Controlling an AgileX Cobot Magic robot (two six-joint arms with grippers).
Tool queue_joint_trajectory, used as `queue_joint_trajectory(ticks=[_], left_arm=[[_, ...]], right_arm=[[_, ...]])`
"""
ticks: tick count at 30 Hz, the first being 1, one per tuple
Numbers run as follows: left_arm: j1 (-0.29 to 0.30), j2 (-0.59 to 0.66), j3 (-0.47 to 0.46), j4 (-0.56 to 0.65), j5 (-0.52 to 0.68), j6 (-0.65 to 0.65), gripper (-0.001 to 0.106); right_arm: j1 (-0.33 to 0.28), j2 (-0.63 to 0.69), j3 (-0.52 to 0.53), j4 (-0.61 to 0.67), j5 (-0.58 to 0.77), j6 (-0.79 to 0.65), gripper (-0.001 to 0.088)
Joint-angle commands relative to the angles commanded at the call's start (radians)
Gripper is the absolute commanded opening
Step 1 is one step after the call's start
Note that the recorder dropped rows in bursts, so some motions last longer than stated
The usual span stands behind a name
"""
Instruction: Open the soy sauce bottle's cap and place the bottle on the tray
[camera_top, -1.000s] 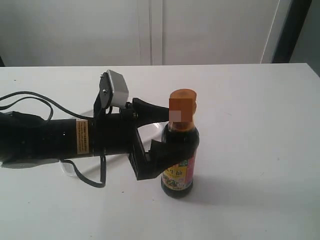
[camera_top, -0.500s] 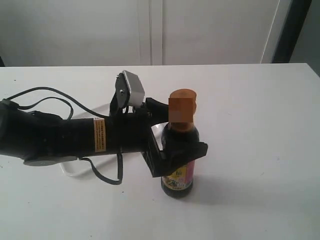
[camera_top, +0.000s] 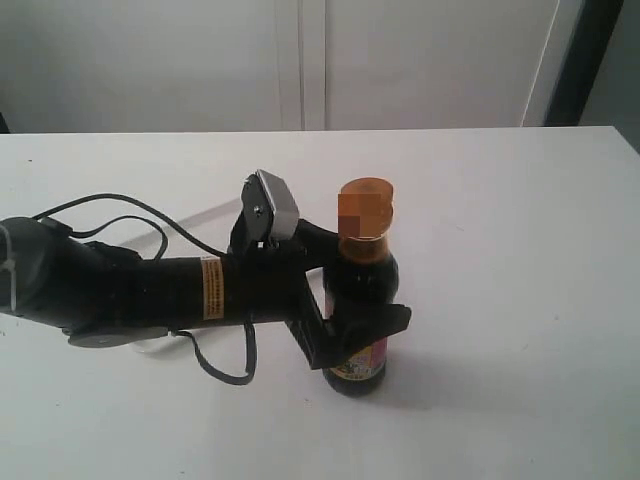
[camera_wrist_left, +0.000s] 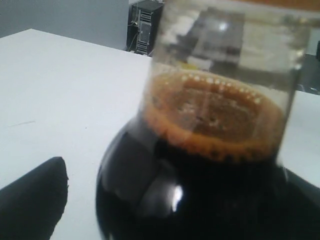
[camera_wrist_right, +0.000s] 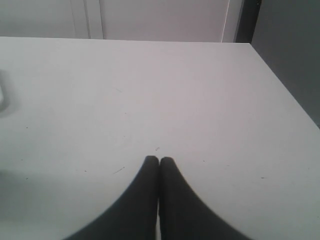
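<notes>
The soy sauce bottle (camera_top: 358, 290) stands upright on the white table, its copper-orange cap (camera_top: 365, 190) down on the neck. My left gripper (camera_top: 366, 282) reaches in from the left and is open around the bottle's body: one finger crosses in front of the label and the other passes behind. In the left wrist view the dark bottle (camera_wrist_left: 200, 170) fills the frame, and one black finger (camera_wrist_left: 32, 200) stands a little apart from the glass. The tray (camera_top: 212, 211) is mostly hidden behind the left arm. My right gripper (camera_wrist_right: 159, 160) is shut and empty above bare table.
The left arm's black cables (camera_top: 120, 215) loop over the table at the left. The table's far edge meets a white wall, and a dark strip (camera_top: 580, 60) stands at the back right. The right wrist view shows the table's edge (camera_wrist_right: 285, 100) dropping off.
The left arm has pushed further to the right and lower. The bottle has stayed upright in place.
</notes>
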Motion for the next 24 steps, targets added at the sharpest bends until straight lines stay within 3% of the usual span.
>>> queue_joint_trajectory(ticks=[3, 5, 11, 14, 18, 24], left_arm=[[0.0, 0.005, 0.0, 0.003, 0.0, 0.002, 0.091], [0.0, 0.007, 0.0, 0.003, 0.0, 0.021, 0.079], [0.0, 0.008, 0.0, 0.004, 0.0, 0.032, 0.021], [0.0, 0.008, 0.0, 0.004, 0.0, 0.035, 0.0], [0.0, 0.008, 0.0, 0.004, 0.0, 0.076, 0.0], [0.0, 0.008, 0.0, 0.031, 0.0, 0.139, 0.0]], right_arm=[[0.0, 0.0, 0.0, 0.0, 0.0, 0.0, 0.0], [0.0, 0.0, 0.0, 0.0, 0.0, 0.0, 0.0], [0.0, 0.0, 0.0, 0.0, -0.002, 0.0, 0.0], [0.0, 0.0, 0.0, 0.0, -0.011, 0.0, 0.0], [0.0, 0.0, 0.0, 0.0, -0.035, 0.0, 0.0], [0.0, 0.0, 0.0, 0.107, -0.238, 0.14, 0.0]])
